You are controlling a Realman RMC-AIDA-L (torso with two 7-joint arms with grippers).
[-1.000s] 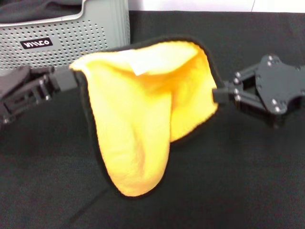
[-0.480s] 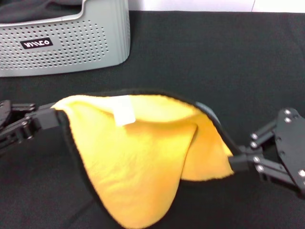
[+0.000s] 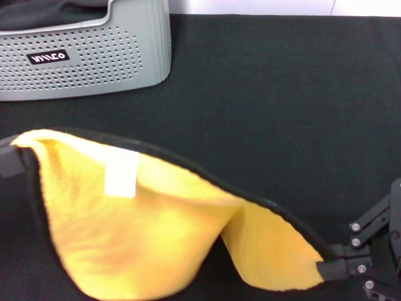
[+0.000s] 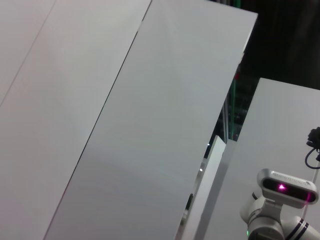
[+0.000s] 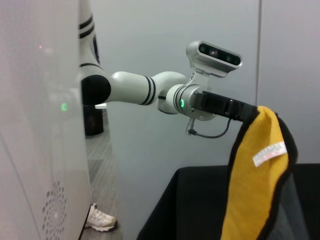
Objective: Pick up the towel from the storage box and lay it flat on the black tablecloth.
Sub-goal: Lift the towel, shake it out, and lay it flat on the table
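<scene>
The towel (image 3: 150, 232), yellow-orange face up with black edge trim and a white tag (image 3: 122, 173), hangs stretched between my two grippers above the near part of the black tablecloth (image 3: 276, 106). My left gripper (image 3: 7, 158) is at the far left edge, shut on one corner. The right wrist view shows that grip (image 5: 246, 113) and the towel (image 5: 249, 190) hanging from it. My right gripper (image 3: 328, 269) is at the lower right, shut on the opposite corner. The towel's middle sags in a fold. The light grey storage box (image 3: 88, 59) stands at the back left.
A dark grey cloth (image 3: 44, 11) lies in the storage box. The tablecloth runs bare behind and to the right of the towel. The left wrist view shows only white panels and a far-off wrist camera (image 4: 286, 186).
Both grippers have moved toward the near edge and farther apart. The towel has come with them, lower in view and stretched wider. The left gripper has slid almost out of the head view.
</scene>
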